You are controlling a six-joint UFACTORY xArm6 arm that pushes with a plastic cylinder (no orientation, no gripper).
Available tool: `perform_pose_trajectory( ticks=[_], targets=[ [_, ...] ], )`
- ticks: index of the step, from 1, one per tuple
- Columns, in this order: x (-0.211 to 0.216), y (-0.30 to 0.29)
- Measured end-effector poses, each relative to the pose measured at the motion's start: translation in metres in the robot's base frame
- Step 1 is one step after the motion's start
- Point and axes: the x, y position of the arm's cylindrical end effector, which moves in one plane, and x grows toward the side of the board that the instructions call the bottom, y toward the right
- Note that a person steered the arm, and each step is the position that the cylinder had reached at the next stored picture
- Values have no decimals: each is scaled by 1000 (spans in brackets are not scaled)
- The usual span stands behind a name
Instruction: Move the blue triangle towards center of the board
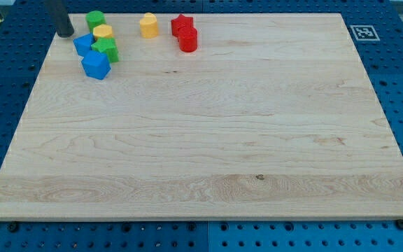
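My tip [65, 33] rests near the board's top left corner. Just to its right and slightly lower lies a small blue block [84, 44], which looks like the blue triangle; it is partly tucked among its neighbours. There is a narrow gap between the tip and this block. A larger blue cube-like block [96, 65] lies just below it. A yellow block [103, 32] and a green block [106, 49] touch the small blue block on its right.
Another green block [94, 19] sits at the top of the cluster. Further right along the top edge are a yellow block [148, 25], a red star [181, 25] and a red block [188, 40]. A marker tag [362, 32] is at the top right corner.
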Motion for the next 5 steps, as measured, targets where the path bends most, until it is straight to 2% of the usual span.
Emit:
perform_pose_trajectory(
  ticks=[2,4,5],
  targets=[
    [36,16],
    [40,29],
    [61,30]
  ],
)
